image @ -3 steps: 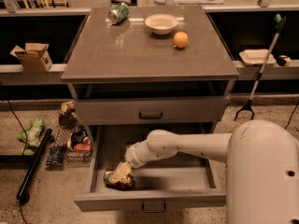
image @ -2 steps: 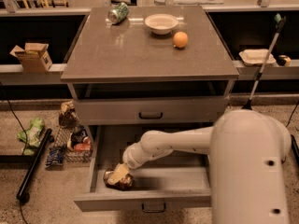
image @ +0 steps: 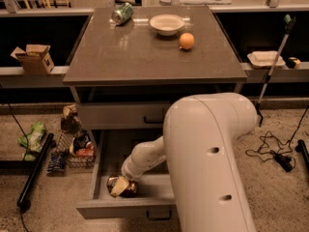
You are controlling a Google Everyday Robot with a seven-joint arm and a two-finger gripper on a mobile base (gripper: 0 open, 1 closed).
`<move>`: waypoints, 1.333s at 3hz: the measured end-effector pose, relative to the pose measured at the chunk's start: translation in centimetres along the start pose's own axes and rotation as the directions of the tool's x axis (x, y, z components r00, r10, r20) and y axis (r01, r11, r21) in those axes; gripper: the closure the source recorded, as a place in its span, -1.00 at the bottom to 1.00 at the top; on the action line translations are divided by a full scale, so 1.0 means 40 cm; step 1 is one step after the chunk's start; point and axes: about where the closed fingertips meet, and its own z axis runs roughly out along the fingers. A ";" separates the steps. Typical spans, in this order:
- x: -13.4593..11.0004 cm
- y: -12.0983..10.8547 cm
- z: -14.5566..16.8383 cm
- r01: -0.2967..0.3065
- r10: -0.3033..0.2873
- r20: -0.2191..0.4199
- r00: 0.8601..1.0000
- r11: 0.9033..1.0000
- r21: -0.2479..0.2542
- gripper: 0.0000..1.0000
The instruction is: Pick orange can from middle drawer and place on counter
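The orange can (image: pixel 129 189) lies at the front left of the open middle drawer (image: pixel 125 210), shiny and copper-brown, partly covered. My gripper (image: pixel 119 186) is down inside the drawer, right at the can, with a pale part lying across it. My white arm reaches in from the right, and its big segment (image: pixel 212 163) hides the drawer's right half. The counter (image: pixel 149 52) is the broad grey-brown top of the cabinet above.
On the counter are a green-and-silver can (image: pixel 122 13), a white bowl (image: pixel 167 24) and an orange fruit (image: pixel 187 41). The upper drawer front (image: pixel 120 115) is closed. Clutter (image: pixel 72 144) and a black pole (image: pixel 34 170) lie on the floor to the left, and cables (image: pixel 270 149) to the right.
My arm's large segment has swung into the foreground and now covers the drawer's right side. The gripper has stayed at the can in the drawer.
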 end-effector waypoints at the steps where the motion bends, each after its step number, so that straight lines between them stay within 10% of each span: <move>1: 0.026 0.003 0.028 0.006 -0.006 -0.009 1.000 1.000 -0.002 -1.00; 2: 0.038 0.003 0.036 0.008 -0.008 -0.002 1.000 1.000 -0.014 -1.00; 4: 0.038 0.002 0.020 0.015 -0.014 0.010 1.000 1.000 -0.016 -0.18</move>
